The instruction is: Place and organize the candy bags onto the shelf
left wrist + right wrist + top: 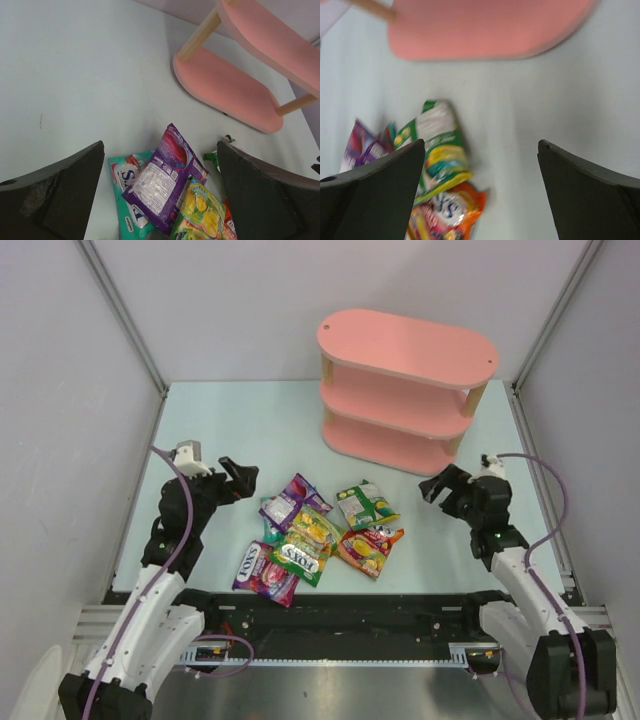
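Several candy bags lie in a loose overlapping pile point(315, 535) on the pale table, between my two arms. A purple bag point(165, 175) rests back-side up over a teal bag point(125, 185), with a green-yellow one point(202, 212) beside it. A green bag point(437, 145) and an orange bag point(447, 210) form the pile's right side. The pink shelf point(405, 390) stands at the back right, all tiers bare. My left gripper point(240, 480) hovers open just left of the pile. My right gripper point(440, 485) hovers open to the pile's right. Neither holds anything.
Grey walls with metal corner posts point(125, 315) enclose the table on three sides. A black rail point(340, 610) runs along the near edge between the arm bases. The shelf's lowest board point(225, 85) sits directly on the table.
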Robot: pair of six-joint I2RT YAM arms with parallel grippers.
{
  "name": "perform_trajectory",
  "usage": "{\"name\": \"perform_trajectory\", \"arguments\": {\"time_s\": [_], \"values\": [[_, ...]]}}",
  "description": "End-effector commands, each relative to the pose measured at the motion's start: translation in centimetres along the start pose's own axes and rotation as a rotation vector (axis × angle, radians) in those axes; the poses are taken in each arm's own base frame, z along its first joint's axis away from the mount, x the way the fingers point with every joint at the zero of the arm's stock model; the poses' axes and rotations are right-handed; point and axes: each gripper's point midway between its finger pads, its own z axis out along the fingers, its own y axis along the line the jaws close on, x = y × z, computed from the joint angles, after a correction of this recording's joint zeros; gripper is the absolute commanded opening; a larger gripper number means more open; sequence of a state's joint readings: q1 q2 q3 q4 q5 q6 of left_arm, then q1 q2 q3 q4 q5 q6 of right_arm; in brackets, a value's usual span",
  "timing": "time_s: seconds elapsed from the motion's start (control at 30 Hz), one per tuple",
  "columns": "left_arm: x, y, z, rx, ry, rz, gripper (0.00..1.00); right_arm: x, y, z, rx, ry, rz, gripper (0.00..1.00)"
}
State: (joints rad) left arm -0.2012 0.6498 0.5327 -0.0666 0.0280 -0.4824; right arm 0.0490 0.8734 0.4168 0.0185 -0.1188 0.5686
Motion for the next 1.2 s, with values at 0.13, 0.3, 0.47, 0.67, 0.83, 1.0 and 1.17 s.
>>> {"name": "perform_trajectory", "arguments": {"time_s": [0.13,0.3,0.47,0.67,0.83,1.0,1.17], "values": [[0.0,-2.1,0.0,0.089,0.053,-0.003,1.0,3.8,6.1,-0.6,-0.145,0.108,-0.079,0.99],[-0.4,-2.5,-0.3,0.106,0.044,0.0,1.0,5.9,5.8,0.5,-0.136,0.185,-0.031,0.95],[-0.5,-2.6,-0.5,0.109,0.045,0.015,1.0,7.4,5.4,1.3,-0.122,0.228,0.043,0.91],[-0.7,-2.7,-0.4,0.111,0.044,0.018,1.0,9.2,6.1,2.0,-0.171,0.292,0.106,0.88],[-1.1,-3.0,-0.2,0.122,0.037,0.025,1.0,9.9,6.7,2.5,-0.196,0.324,0.145,0.85],[-1.0,-2.7,0.5,0.107,0.042,0.033,1.0,10.7,7.8,2.8,-0.229,0.331,0.149,0.85],[-1.2,-2.7,0.8,0.102,0.051,0.049,1.0,11.8,8.7,3.1,-0.253,0.357,0.171,0.85]]}}
